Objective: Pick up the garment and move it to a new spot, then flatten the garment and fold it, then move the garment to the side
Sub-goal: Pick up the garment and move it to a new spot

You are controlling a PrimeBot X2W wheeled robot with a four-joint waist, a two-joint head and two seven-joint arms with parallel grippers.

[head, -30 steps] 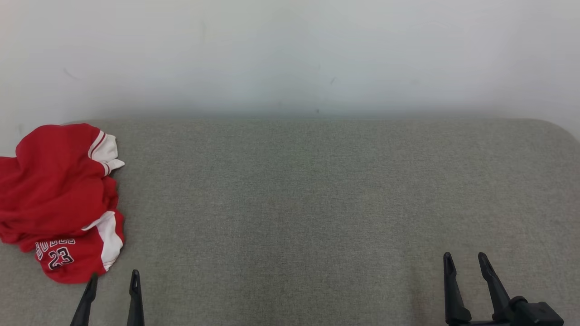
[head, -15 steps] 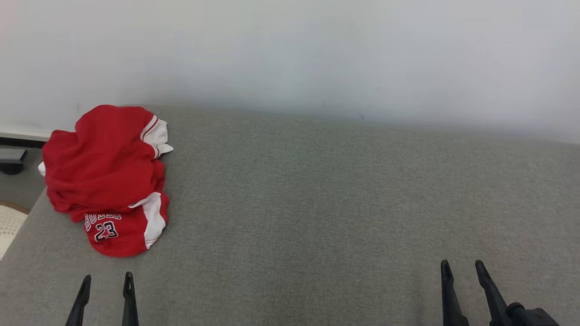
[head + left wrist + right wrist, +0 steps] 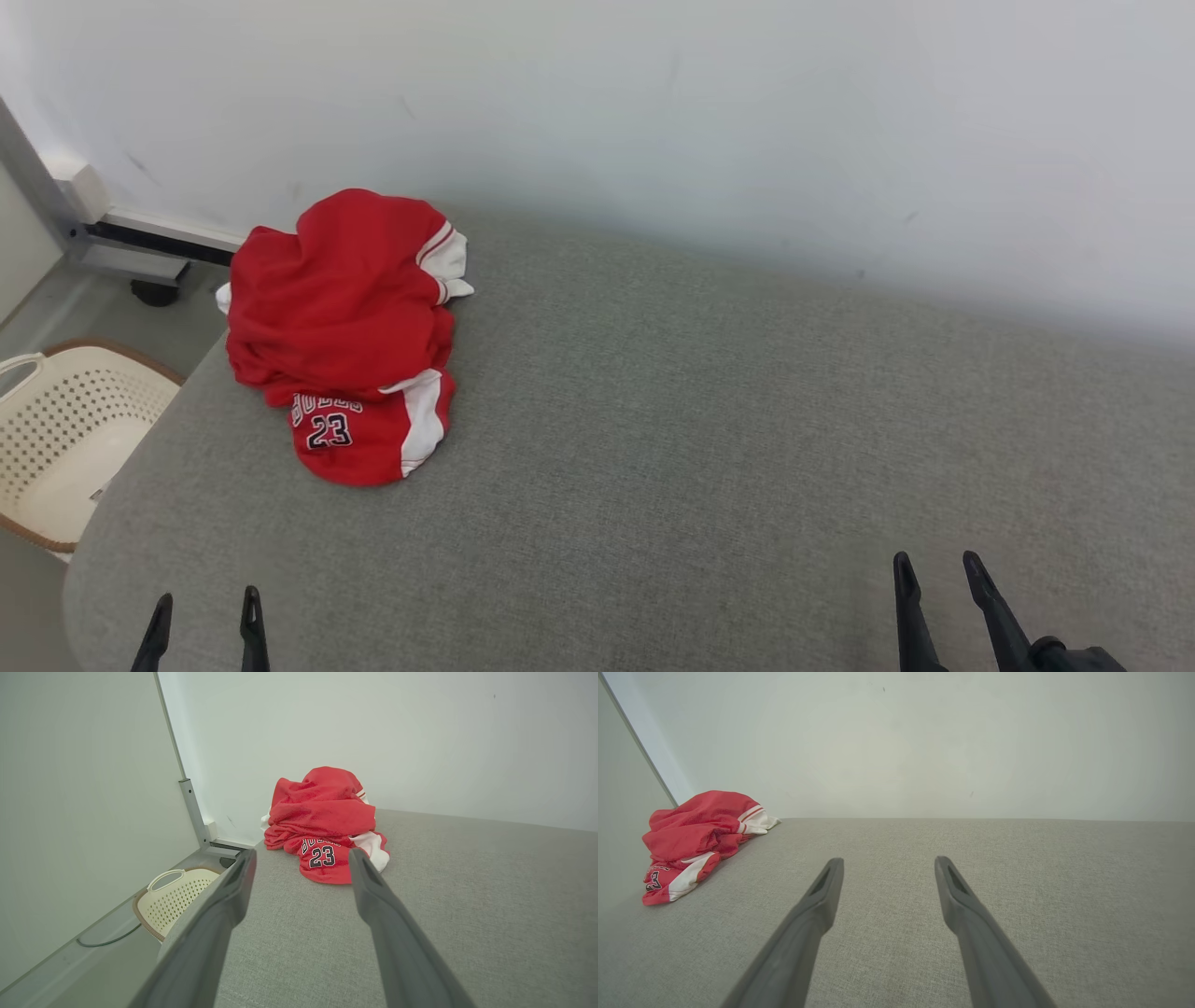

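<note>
Hovering at the near edge of the grey surface (image 3: 709, 448) with left gripper (image 3: 206, 597) and right gripper (image 3: 935, 560) both spread wide, holding nothing. Eyeing the garment (image 3: 345, 327), crumpled in a red heap at the far left corner, well apart from both. Risking a pinch of one loose layer only, dragging the heap off the left edge towards the basket (image 3: 84, 401) below, or snagging a fingertip in the padding

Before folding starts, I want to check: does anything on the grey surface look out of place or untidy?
Only the red garment: it lies crumpled in a heap near the far left corner of the grey surface, not flat. Nothing looks spilled or damaged.
</note>
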